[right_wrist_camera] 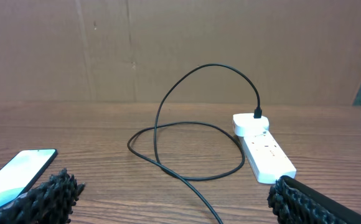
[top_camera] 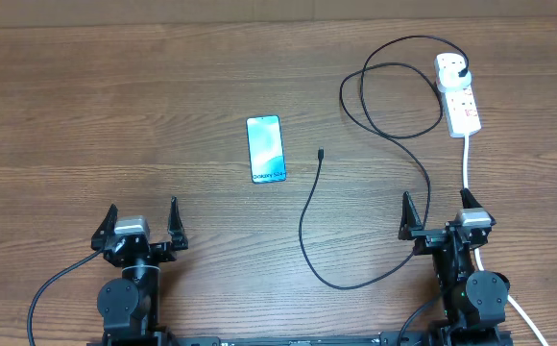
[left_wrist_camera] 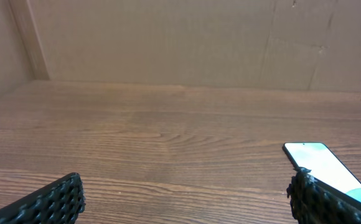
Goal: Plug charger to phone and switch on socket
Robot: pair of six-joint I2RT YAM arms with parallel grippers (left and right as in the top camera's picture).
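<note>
The phone [top_camera: 265, 148] lies face up mid-table, its screen lit blue-teal; it also shows in the left wrist view [left_wrist_camera: 327, 167] and the right wrist view [right_wrist_camera: 17, 175]. The charger's thin black cable [top_camera: 309, 216] loops across the table, its small connector tip [top_camera: 321, 153] lying free to the right of the phone. Its black plug [top_camera: 463, 72] sits in the white charger block on the socket strip [top_camera: 458, 99], also seen in the right wrist view [right_wrist_camera: 264, 151]. My left gripper [top_camera: 143, 222] and right gripper [top_camera: 439, 213] are open and empty near the front edge.
The strip's thick white cord [top_camera: 467, 163] runs down past my right gripper. A brown cardboard wall [left_wrist_camera: 168, 43] stands behind the wooden table [top_camera: 115, 115].
</note>
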